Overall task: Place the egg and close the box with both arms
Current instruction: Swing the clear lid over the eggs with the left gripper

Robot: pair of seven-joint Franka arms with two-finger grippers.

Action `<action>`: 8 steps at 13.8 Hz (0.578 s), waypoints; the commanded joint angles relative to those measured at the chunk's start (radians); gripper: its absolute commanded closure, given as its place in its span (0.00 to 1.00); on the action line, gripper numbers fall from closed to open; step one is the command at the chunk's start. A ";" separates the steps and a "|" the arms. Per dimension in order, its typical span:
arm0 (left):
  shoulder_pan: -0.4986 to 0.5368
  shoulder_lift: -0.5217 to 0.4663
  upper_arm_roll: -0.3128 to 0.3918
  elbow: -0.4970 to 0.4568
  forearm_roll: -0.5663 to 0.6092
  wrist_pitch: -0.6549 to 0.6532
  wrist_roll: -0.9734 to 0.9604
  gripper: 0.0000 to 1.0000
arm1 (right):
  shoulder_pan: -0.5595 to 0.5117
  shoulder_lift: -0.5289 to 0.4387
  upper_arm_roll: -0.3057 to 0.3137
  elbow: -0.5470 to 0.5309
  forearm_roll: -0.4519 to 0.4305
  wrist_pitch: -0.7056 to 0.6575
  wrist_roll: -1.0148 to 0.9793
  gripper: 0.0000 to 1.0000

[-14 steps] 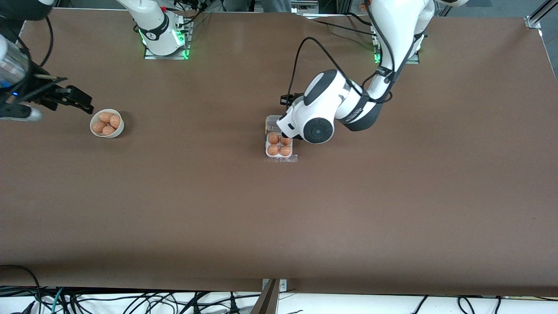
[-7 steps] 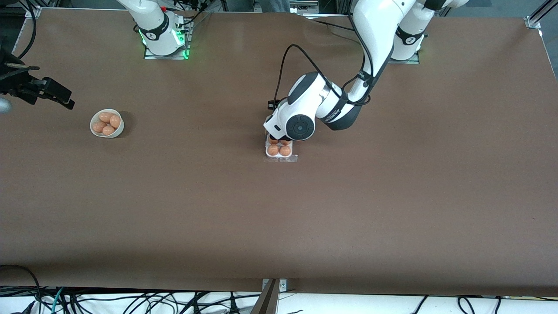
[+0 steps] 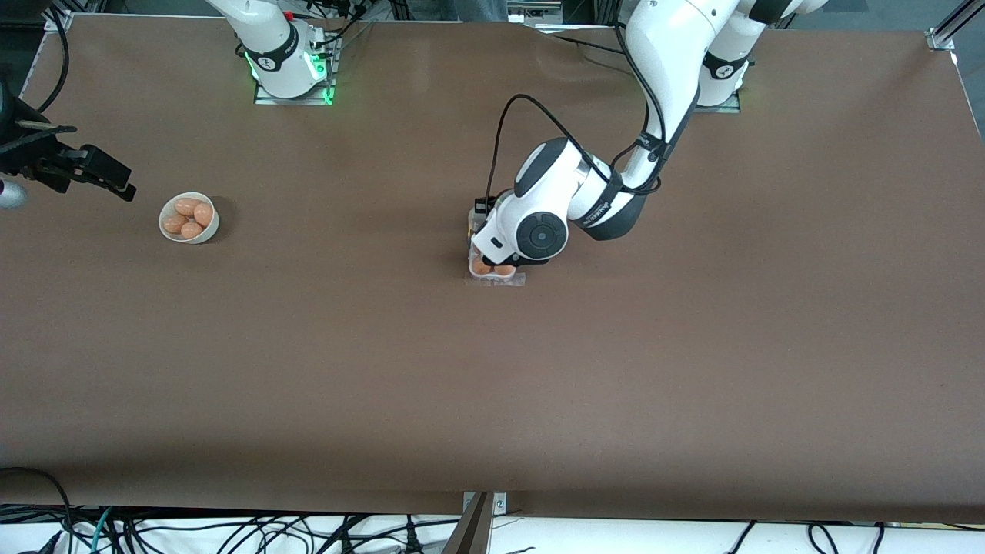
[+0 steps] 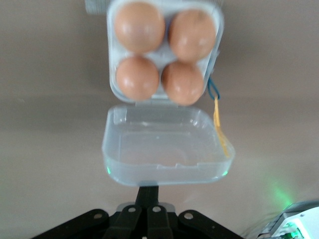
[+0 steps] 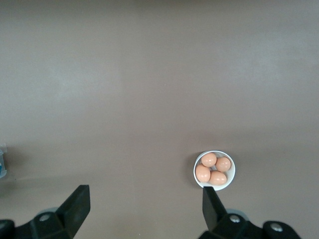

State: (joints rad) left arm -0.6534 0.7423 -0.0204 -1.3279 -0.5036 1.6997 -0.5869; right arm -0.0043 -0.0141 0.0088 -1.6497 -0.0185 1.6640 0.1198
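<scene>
The box is a white four-cell tray (image 4: 112, 85) with an egg (image 4: 139, 26) in every cell and its clear lid (image 4: 164, 149) lying open flat. In the front view the left arm's hand covers most of the box (image 3: 500, 277). My left gripper (image 4: 148, 191) is shut and empty, its tips at the lid's free edge. My right gripper (image 3: 121, 181) is open and empty, above the table at the right arm's end, beside the bowl; it also shows in the right wrist view (image 5: 143, 195).
A round white bowl (image 3: 211, 228) holding several more eggs stands toward the right arm's end of the table, and shows in the right wrist view (image 5: 195, 172). Cables hang along the table's front edge.
The left hand has moved over the box and lower in the front view, hiding more of the tray. The right gripper drew back from the bowl toward the table's end.
</scene>
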 commanded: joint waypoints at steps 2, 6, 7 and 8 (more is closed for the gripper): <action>-0.006 0.011 0.030 0.052 0.023 0.035 -0.018 1.00 | -0.010 0.005 0.011 0.002 -0.003 0.010 -0.005 0.00; 0.000 0.005 0.054 0.070 0.056 0.055 -0.013 1.00 | -0.011 0.005 0.010 0.001 -0.001 0.000 -0.005 0.00; 0.000 0.003 0.062 0.081 0.057 0.046 -0.013 1.00 | -0.011 0.005 0.010 -0.001 -0.001 0.000 -0.005 0.00; 0.000 -0.003 0.063 0.082 0.057 0.041 -0.011 1.00 | -0.011 0.005 0.010 0.001 -0.001 0.000 -0.005 0.00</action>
State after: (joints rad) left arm -0.6527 0.7423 0.0338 -1.2783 -0.4708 1.7610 -0.5869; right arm -0.0044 -0.0043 0.0099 -1.6498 -0.0185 1.6688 0.1198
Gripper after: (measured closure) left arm 0.991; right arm 0.000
